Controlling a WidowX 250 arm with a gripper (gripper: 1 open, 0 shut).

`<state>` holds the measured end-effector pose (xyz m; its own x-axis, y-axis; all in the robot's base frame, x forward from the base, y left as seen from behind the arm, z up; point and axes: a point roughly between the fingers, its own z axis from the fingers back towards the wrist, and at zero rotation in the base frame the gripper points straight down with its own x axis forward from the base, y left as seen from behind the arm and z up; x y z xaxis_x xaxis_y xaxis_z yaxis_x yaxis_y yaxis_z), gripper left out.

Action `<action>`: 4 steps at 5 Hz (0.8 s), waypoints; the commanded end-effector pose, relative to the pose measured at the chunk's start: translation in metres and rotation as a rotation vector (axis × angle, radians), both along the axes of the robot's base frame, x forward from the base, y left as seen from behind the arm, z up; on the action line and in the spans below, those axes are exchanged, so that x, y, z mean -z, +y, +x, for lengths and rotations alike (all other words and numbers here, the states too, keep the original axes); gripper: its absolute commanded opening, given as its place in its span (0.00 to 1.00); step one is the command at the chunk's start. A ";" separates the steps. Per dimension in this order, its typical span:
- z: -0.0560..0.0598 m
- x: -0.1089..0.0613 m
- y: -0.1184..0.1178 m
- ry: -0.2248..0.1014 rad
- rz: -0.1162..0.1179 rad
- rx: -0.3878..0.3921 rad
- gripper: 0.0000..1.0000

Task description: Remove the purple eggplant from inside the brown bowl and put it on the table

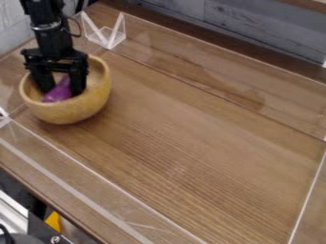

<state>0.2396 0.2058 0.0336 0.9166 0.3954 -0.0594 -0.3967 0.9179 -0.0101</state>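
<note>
Grasp step: pincer (59, 84) wide, straddling eggplant (57, 91) inside bowl (79, 106), bench's far-left corner. Next: close, lift.

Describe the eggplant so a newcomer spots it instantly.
Find the table's far-left corner, where a brown bowl sits. Inside it, between the open gripper's fingers, a purple eggplant peeks out: the only purple thing in view.
</note>
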 end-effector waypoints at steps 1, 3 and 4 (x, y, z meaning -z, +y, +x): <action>0.002 -0.006 0.009 -0.037 0.046 -0.061 1.00; 0.008 0.003 0.003 -0.032 0.045 -0.131 0.00; 0.014 0.005 0.003 -0.028 0.043 -0.157 0.00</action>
